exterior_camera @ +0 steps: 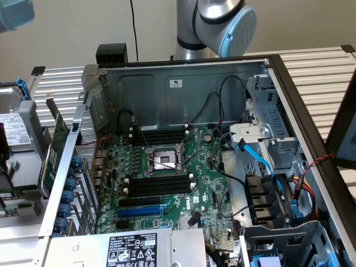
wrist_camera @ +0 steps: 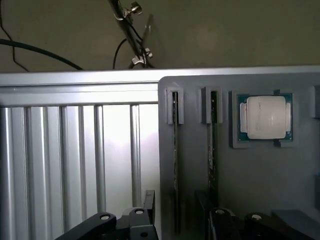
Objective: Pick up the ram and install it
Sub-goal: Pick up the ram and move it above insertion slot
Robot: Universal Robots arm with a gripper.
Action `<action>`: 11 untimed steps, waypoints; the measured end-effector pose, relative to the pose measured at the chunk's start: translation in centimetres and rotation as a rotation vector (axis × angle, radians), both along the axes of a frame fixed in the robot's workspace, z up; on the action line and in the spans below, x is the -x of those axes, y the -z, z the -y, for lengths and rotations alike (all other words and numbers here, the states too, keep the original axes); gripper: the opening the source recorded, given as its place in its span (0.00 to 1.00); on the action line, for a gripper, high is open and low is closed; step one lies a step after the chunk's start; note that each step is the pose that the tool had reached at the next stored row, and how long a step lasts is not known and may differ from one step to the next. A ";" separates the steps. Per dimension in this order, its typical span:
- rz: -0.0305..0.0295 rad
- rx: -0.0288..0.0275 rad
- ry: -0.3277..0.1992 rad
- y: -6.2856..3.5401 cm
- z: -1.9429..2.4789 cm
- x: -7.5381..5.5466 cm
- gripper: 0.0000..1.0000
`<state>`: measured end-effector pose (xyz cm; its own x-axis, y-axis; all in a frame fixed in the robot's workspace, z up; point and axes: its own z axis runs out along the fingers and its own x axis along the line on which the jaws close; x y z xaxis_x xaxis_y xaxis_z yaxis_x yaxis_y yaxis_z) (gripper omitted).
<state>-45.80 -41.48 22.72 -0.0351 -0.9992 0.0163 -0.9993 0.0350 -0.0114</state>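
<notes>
Matt plastic tray [wrist_camera: 260, 185], ribbed metal table [wrist_camera: 75, 160]

Robotics lab bench: an opened computer case [exterior_camera: 183, 94] is lying on a slatted aluminium table [exterior_camera: 317, 69], a robot arm [exterior_camera: 222, 22] is standing behind — a grey parts tray [wrist_camera: 260, 180] is holding a processor [wrist_camera: 265, 117].

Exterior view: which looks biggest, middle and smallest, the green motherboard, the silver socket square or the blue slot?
1. green motherboard
2. silver socket square
3. blue slot, which is longer than the socket but very thin, so it covers less of the picture.
</notes>
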 end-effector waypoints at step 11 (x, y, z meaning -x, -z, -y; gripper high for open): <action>-0.0002 -0.0133 0.009 1.72 0.08 0.0 0.45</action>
<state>-45.80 -41.56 21.00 -0.0438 -0.9990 0.0031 -0.9990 0.0438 -0.0107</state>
